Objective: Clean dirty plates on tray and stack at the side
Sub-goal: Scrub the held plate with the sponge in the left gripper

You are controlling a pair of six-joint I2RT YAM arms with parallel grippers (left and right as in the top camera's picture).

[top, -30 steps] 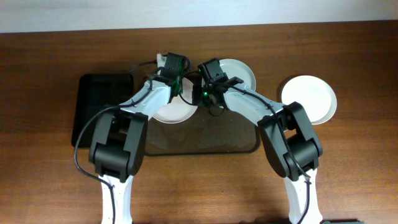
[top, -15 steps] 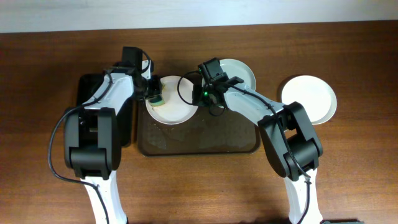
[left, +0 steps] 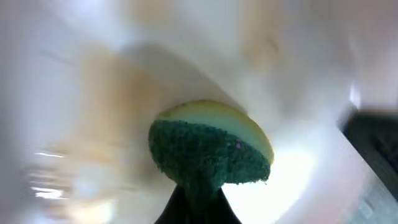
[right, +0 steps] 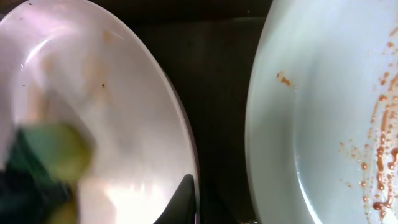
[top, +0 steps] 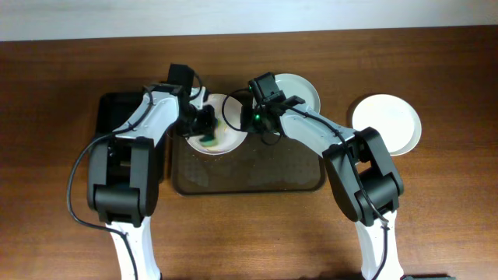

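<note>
While the left jaws clamp a green-and-yellow sponge (left: 211, 152) against the plate (top: 226, 136) at the tray's (top: 249, 179) far-left corner, the right jaws sit at that plate's rim, one finger (right: 183, 198) on its edge; whether they pinch it cannot be told. A second plate (right: 323, 112), streaked brown, lies just beside on the tray, and a third plate (top: 387, 123) rests on the counter (top: 436, 202) to the right, well apart. Scrubbing looks under way: it likely wants firm downward pressure, overlapping strokes across the pale brown film with the sponge kept flat, and a steady hold on the rim so the plate neither slides nor tips into its neighbour
</note>
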